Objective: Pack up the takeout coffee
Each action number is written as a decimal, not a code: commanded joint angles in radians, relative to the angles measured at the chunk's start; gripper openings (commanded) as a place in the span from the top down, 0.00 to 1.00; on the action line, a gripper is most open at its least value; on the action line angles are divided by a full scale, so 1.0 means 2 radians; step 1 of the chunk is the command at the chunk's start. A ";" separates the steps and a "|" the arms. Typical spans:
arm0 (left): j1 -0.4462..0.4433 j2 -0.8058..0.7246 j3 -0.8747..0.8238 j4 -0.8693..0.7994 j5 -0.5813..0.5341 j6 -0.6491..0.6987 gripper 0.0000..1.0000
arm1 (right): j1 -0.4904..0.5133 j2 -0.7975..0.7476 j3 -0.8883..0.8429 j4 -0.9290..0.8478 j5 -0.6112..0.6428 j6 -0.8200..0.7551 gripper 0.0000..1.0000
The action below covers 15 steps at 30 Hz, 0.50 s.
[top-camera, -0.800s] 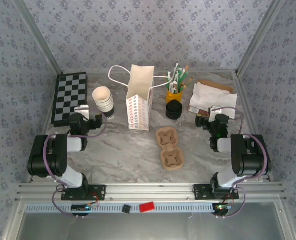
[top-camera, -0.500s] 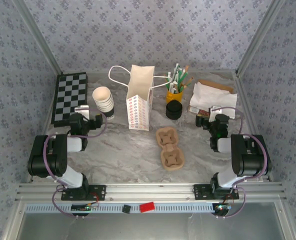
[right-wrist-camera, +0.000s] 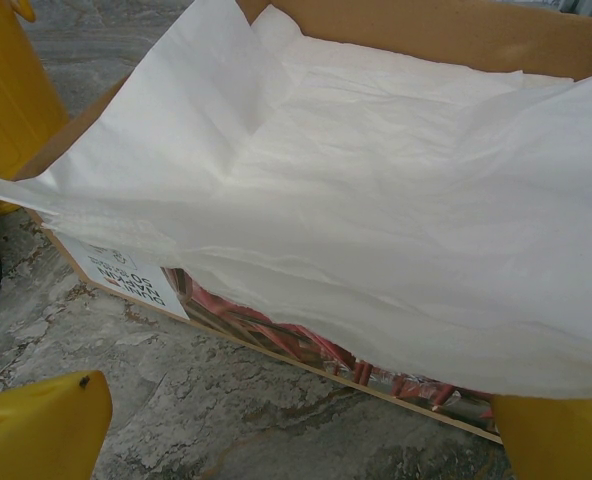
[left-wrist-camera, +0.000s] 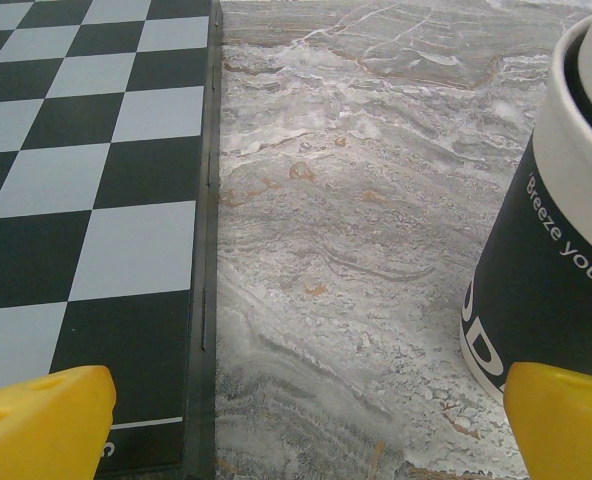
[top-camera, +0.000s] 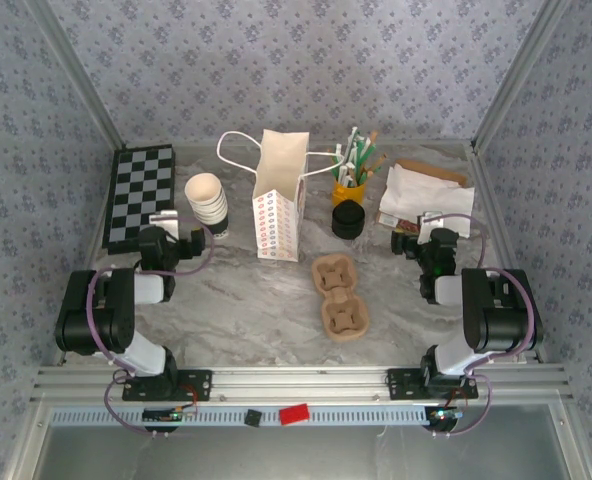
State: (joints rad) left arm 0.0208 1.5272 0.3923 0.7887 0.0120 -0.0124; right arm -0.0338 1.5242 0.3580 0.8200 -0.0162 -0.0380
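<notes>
standing: one stack of black lids [top-camera: 348,218], one bag [top-camera: 279,205], one cup stack [top-camera: 207,203].

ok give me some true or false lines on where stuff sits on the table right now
1. The bag stands upright. True.
2. The coffee is inside the bag. False: the cups stand on the table, left of the bag.
3. The left fingers and right fingers are open. True.
4. The chessboard lies right of the bag. False: left of it.
5. The carrier holds a cup. False: no cup in it.
</notes>
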 commanded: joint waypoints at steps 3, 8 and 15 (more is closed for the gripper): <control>0.004 0.004 0.010 0.016 0.007 -0.001 0.00 | -0.007 0.005 0.010 0.016 -0.014 0.007 0.01; 0.004 -0.048 0.048 -0.096 0.019 0.004 0.00 | -0.016 -0.017 -0.035 0.080 -0.003 0.023 0.01; 0.004 -0.130 0.024 -0.122 -0.014 -0.006 0.00 | -0.017 -0.097 -0.029 0.004 0.007 0.024 0.01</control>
State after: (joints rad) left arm 0.0208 1.3296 0.4530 0.5934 0.0105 -0.0124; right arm -0.0612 1.3911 0.2913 0.8707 -0.0303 -0.0120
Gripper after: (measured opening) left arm 0.998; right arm 0.994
